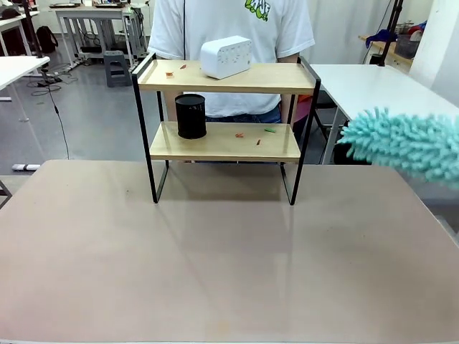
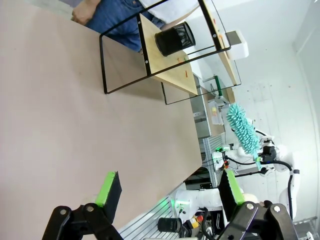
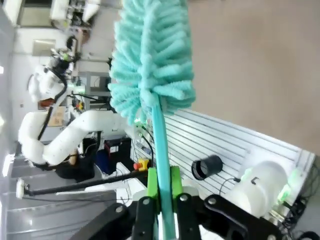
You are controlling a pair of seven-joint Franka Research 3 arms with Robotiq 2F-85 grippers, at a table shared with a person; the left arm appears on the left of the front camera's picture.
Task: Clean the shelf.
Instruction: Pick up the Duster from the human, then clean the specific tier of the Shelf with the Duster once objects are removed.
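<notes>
**Desk:** What takes up the most room?

**Photographer:** A pale brown table (image 1: 215, 272), its near half bare. A person (image 1: 229, 29) in a white T-shirt and jeans stands behind the far edge.

**Desk:** And the shelf?

**Photographer:** The shelf (image 1: 226, 107) stands upright on the far middle of the table, directly in front of the person. It has two light wooden boards in a thin black frame, with its feet on the tabletop. The left wrist camera sees it (image 2: 167, 70) turned sideways across the table.

**Desk:** The tool?

**Photographer:** A fluffy turquoise duster (image 1: 405, 143) hangs in the air at the table's right side. It is apart from the shelf, about level with the lower board.

**Desk:** What sits on the boards?

**Photographer:** A white box (image 1: 226, 57) sits near the middle of the top board. A black cup (image 1: 191, 116) sits toward the left end of the lower one.

**Desk:** The grippers?

**Photographer:** The right gripper (image 3: 163, 182) is clamped on the duster's thin handle, green pads pressed to either side. The left gripper (image 2: 169, 186) is spread wide with nothing between its fingers, the tabletop beyond it.

**Desk:** Anything smaller?

**Photographer:** Reddish scraps (image 1: 169, 72) lie on the top board, left of the box. A green scrap (image 1: 270, 130) and more reddish bits lie on the lower board, right of the cup.
</notes>
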